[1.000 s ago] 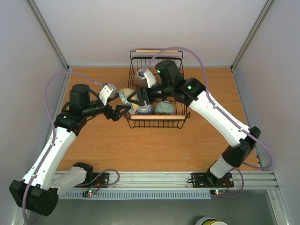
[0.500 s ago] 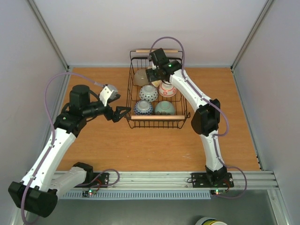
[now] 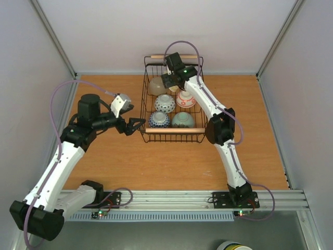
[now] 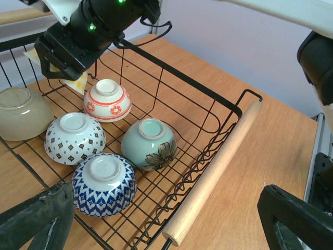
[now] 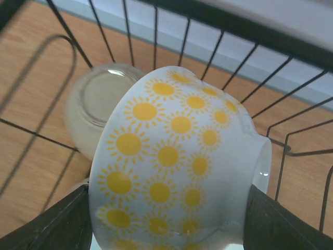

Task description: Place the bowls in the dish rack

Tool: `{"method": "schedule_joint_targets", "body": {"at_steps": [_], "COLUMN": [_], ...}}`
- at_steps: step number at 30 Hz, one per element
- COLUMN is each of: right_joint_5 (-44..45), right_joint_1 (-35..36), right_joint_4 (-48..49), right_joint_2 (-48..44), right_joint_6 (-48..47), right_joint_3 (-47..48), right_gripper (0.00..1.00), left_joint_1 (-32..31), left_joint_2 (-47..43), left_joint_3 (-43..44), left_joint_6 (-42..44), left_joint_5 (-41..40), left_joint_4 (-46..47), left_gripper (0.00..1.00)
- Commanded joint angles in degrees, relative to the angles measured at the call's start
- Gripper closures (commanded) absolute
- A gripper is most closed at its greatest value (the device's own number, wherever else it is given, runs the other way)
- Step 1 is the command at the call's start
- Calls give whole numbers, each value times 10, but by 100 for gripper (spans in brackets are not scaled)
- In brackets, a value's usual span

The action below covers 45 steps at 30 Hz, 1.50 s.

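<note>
Although the top view hides most of what the right gripper (image 3: 170, 82) carries, the right wrist view shows it plainly. It is a white bowl with yellow suns (image 5: 177, 156), tilted on its side and pinched between the jaws at the far end of the dish rack (image 3: 144, 99). Just behind it in that view lies the beige bowl (image 5: 99, 104), upside down. Whether the two touch: cannot tell.

The left wrist view gives the patterns and poses of the resting bowls. All are upside down on the rack floor:
- the beige bowl
- the white bowl with blue diamonds (image 4: 74, 136)
- the red-and-white bowl (image 4: 107, 100)
- the pale green bowl with a dark flower (image 4: 149, 143)
- the blue zigzag bowl (image 4: 104, 183)

There, only a yellow sliver of the sun bowl shows under the right gripper.

Count:
- Six bowls: five resting in the rack, one held within it.
- Two wooden handles, near (image 3: 174, 130) and far (image 3: 156, 57).

The left gripper (image 3: 138, 124) has its jaws spread wide and holds nothing. It hangs over the worktop (image 3: 104, 161), just outside the rack's near left corner.
</note>
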Motion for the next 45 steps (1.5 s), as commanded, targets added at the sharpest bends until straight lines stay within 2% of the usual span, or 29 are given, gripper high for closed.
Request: {"method": "schedule_joint_targets", "body": {"at_steps": [1, 12, 20, 25, 27, 29, 30, 31, 32, 36, 38, 45], "right_joint_5": [1, 52, 168, 198, 209, 224, 231, 236, 243, 248, 240, 186], "right_joint_1": [-20, -21, -18, -14, -12, -9, -7, -5, -4, -3, -3, -3], "right_joint_4": [25, 8, -3, 2, 5, 9, 10, 10, 12, 15, 11, -7], "right_joint_2": [23, 88, 106, 115, 121, 128, 131, 134, 137, 139, 140, 130], "right_joint_6": [-25, -65, -100, -129, -142, -155, -164, -169, -172, -176, -174, -157], "right_joint_3": [22, 51, 49, 47, 47, 45, 44, 44, 41, 31, 32, 33], "right_gripper": [99, 99, 99, 98, 92, 79, 69, 51, 39, 7, 1, 1], "left_joint_1": [0, 1, 0, 1, 0, 1, 0, 1, 0, 1, 0, 0], "left_joint_2": [6, 2, 3, 5, 5, 6, 6, 6, 6, 7, 7, 5], "left_joint_3": [4, 4, 3, 3, 3, 3, 3, 3, 3, 3, 3, 3], "left_joint_6": [4, 6, 6, 6, 6, 6, 7, 6, 6, 5, 5, 6], "left_joint_5": [4, 6, 10, 9, 9, 8, 8, 8, 8, 7, 6, 3], "left_joint_4": [16, 15, 17, 17, 17, 18, 17, 17, 17, 18, 18, 18], "left_gripper": [4, 4, 4, 4, 4, 4, 4, 4, 4, 4, 4, 4]}}
